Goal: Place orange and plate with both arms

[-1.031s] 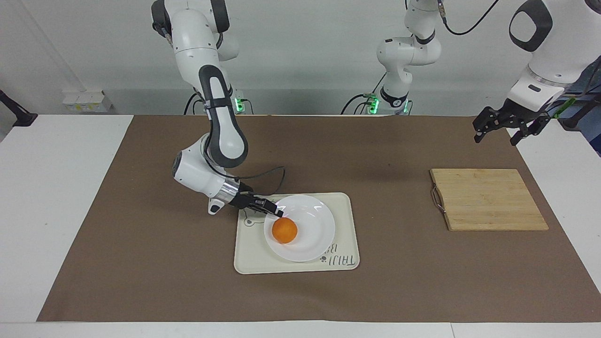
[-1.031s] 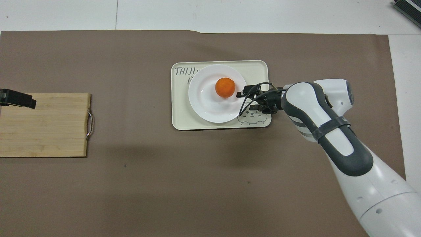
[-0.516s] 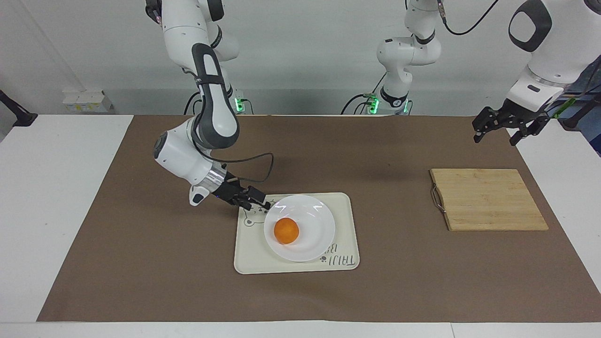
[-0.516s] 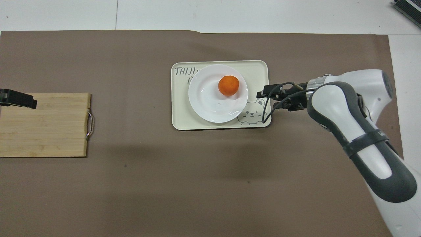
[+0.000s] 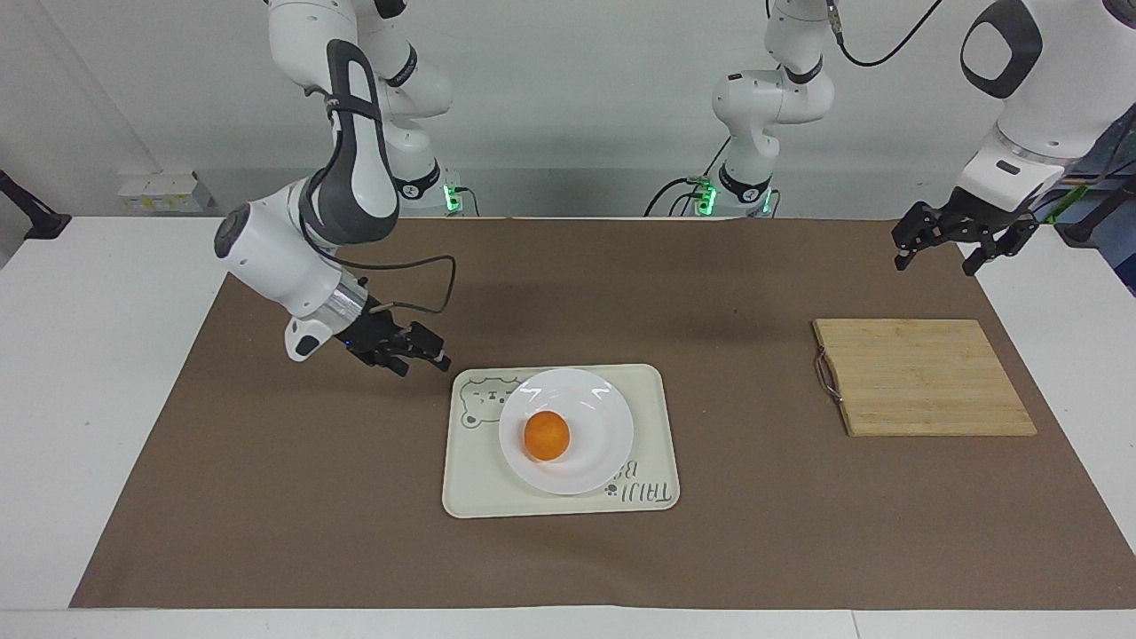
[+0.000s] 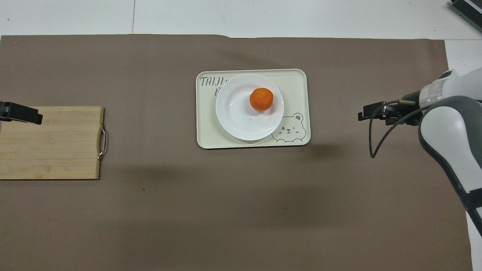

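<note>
The orange (image 5: 547, 435) lies on the white plate (image 5: 606, 424), which sits on the cream bear tray (image 5: 652, 390). The orange (image 6: 261, 99) and the plate (image 6: 237, 120) also show in the overhead view. My right gripper (image 5: 424, 362) is open and empty, raised over the brown mat beside the tray, toward the right arm's end of the table; the overhead view shows it (image 6: 362, 115) well clear of the tray (image 6: 297, 79). My left gripper (image 5: 936, 257) is open and empty and waits in the air over the left arm's end of the mat. It shows at the edge of the overhead view (image 6: 24, 114).
A bamboo cutting board (image 5: 923, 377) with a metal handle lies toward the left arm's end of the table; it also shows in the overhead view (image 6: 52, 143). A brown mat (image 5: 355, 497) covers most of the white table.
My right gripper has drawn back from the plate and off the tray toward the right arm's end, rising. The orange has shifted slightly on the plate. The left arm has not moved.
</note>
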`<action>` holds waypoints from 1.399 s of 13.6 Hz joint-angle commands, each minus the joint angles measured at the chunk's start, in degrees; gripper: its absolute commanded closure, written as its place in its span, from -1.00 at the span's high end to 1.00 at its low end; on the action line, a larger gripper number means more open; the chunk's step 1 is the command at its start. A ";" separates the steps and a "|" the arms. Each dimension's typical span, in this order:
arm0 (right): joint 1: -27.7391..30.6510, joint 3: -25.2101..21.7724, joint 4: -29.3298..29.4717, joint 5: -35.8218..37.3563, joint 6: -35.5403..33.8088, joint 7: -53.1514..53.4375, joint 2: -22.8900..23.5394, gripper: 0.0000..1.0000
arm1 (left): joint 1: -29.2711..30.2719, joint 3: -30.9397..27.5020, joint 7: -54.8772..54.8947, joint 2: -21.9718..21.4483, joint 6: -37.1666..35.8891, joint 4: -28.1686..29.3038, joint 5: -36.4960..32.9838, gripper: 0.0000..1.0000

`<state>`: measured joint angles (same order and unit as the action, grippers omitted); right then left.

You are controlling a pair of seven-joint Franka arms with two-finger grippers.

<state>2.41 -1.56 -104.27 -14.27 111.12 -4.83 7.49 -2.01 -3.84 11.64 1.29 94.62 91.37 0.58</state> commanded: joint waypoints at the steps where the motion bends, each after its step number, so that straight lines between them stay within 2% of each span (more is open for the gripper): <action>1: 0.75 0.59 2.14 11.15 -3.10 -2.45 -3.43 1.00 | -0.54 -0.03 -0.75 -1.82 0.03 1.97 -1.11 1.00; 3: 0.40 0.68 2.14 17.76 -5.55 -2.73 -6.60 1.00 | -0.54 -0.03 -0.75 -1.82 0.03 1.97 -1.20 1.00; 6: -0.22 1.73 2.76 18.57 -11.17 0.41 -10.20 1.00 | -0.54 -0.03 -0.75 -1.82 0.03 1.97 -1.11 1.00; 10: -0.13 1.64 13.98 17.43 -23.73 0.43 -9.69 1.00 | -0.54 0.06 -0.75 -1.82 0.03 1.97 -1.20 1.00; 11: -0.39 1.73 15.23 17.43 -25.59 0.43 -9.60 1.00 | -0.54 0.06 -0.75 -1.82 0.03 1.97 -1.20 1.00; 19: -1.10 2.17 14.09 17.78 -26.30 0.43 -10.74 1.00 | -0.54 0.06 -0.75 -1.82 -0.05 1.97 -1.11 1.00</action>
<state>1.00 0.33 -90.72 2.61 86.34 -5.08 -3.30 -2.01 -3.68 11.64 1.28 94.62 91.37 0.58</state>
